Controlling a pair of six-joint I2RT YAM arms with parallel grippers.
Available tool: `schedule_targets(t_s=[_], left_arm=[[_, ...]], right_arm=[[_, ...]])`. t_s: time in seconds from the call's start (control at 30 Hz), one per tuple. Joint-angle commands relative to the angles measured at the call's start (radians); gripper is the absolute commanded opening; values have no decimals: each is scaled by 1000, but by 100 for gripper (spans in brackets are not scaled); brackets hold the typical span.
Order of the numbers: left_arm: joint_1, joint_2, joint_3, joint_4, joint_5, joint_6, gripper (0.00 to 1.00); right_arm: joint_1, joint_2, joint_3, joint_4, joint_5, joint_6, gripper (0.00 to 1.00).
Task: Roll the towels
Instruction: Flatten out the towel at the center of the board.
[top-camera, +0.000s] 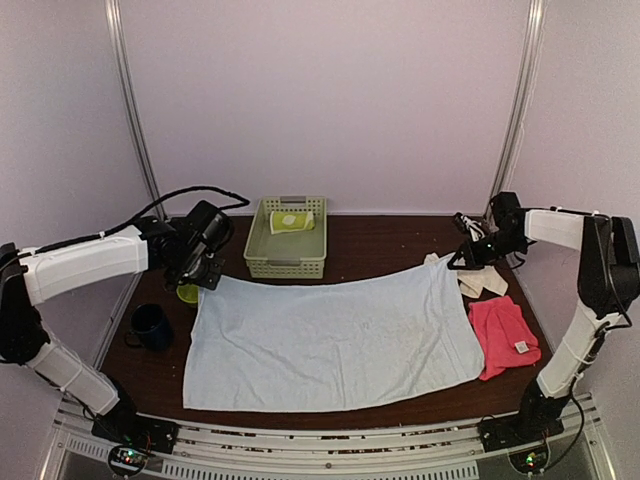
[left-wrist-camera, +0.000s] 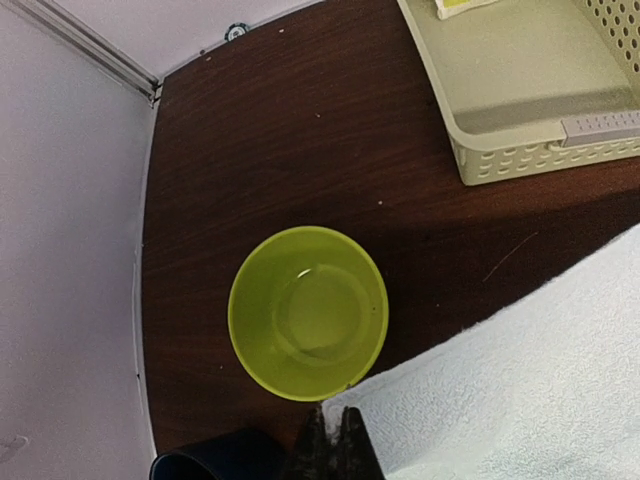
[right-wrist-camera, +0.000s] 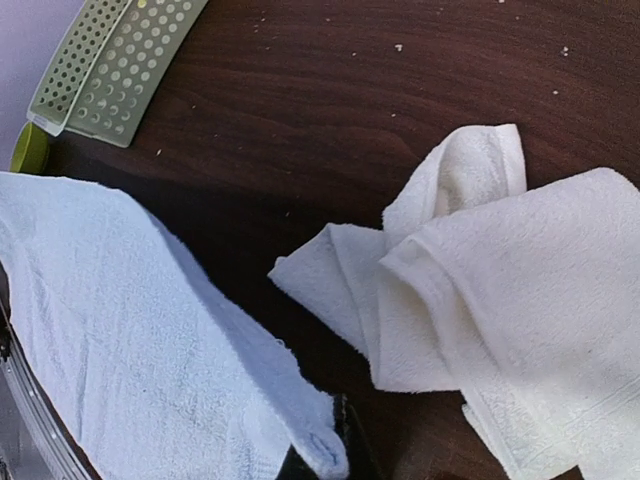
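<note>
A large light blue towel (top-camera: 330, 340) is stretched between my grippers over the middle of the table, its far edge lifted. My left gripper (top-camera: 203, 272) is shut on its far left corner (left-wrist-camera: 345, 410). My right gripper (top-camera: 462, 258) is shut on its far right corner (right-wrist-camera: 335, 455), held slightly off the table. A crumpled cream-white towel (top-camera: 483, 283) lies beside the right gripper and fills the right of the right wrist view (right-wrist-camera: 500, 300). A hot pink towel (top-camera: 503, 335) with a white tag lies at the right. A lime-green towel (top-camera: 291, 221) sits rolled in the basket.
A green plastic basket (top-camera: 252, 250) stands at the back centre, seen also in the left wrist view (left-wrist-camera: 520, 150). A lime-green cup (left-wrist-camera: 307, 312) stands just beyond the towel's left corner. A dark blue mug (top-camera: 150, 327) stands at the left.
</note>
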Motion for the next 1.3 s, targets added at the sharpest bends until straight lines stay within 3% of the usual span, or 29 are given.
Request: schedule_targets(t_s=[0.0,0.2,0.87,0.93,0.97,1.0,1.1,1.17,1.27], left_arm=[[16,7,-25,106,8,36,0],[25,28,-56,141,23,64,0],[83,39,-51,142,28,82,0],[83,37,-31,103,62,81,29],[84,28,-16,76,79,72,40],[85,10,-5,52,93,67,46],[84,-84,10,7,148,51,57],[84,-142,32,-43,214,32,60],[72,-191,7,-80,402,-5,57]], right_arm=[[-3,32,60,115,81,69,0],[-3,103,75,125,60,80,0],[-3,116,85,112,78,62,2],[-3,111,104,61,74,41,13],[-3,98,115,21,75,21,20],[-3,82,124,-21,78,0,26],[-3,-10,130,-133,109,-75,46],[-3,-74,116,-195,131,-123,49],[0,-158,56,-267,146,-225,47]])
